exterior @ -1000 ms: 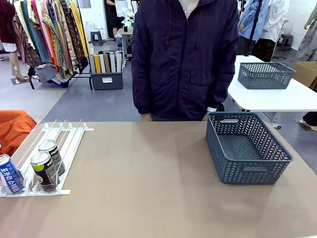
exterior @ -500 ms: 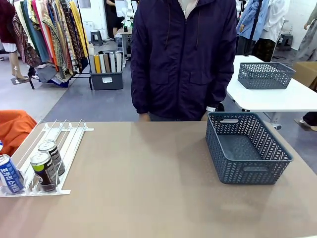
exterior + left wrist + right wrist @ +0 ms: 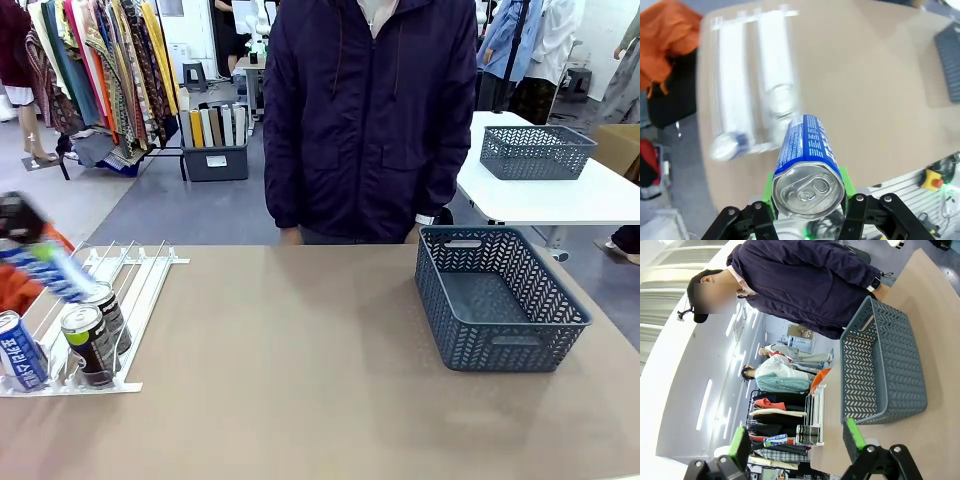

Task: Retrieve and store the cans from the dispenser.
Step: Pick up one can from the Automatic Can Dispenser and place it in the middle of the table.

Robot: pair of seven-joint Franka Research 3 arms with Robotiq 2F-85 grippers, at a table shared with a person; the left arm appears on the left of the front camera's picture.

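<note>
Left wrist view first: the left gripper (image 3: 808, 191) is clamped tight on a slim blue-and-white can (image 3: 806, 142). Its green pads press either side just under the rim, and the brushed silver top and pull tab stare straight at the camera. White print runs along the blue wall, too soft to read. The can hangs in the air over the dispenser (image 3: 747, 85), a blurred run of thin white rails on the smooth tan surface (image 3: 865, 100), with orange cloth (image 3: 670, 30) off the surface's edge. Over to the front view: the held can shows as a tilted blue-white smear over the dispenser. Down at the clear front stops stand two dark cans (image 3: 88, 345), one behind the other in one lane, only the front one with a green label. In the lane to their left is a blue can (image 3: 20, 352) with white Korean lettering up its side. Far right on the surface sits a dark grey plastic basket (image 3: 500, 300), with herringbone lattice walls and slot handles. A person (image 3: 370, 120) in a dark navy zip jacket stands at the far side. Right wrist view: the right gripper (image 3: 796, 440) is spread wide, green pads well apart, nothing between them, the lattice basket beyond.
</note>
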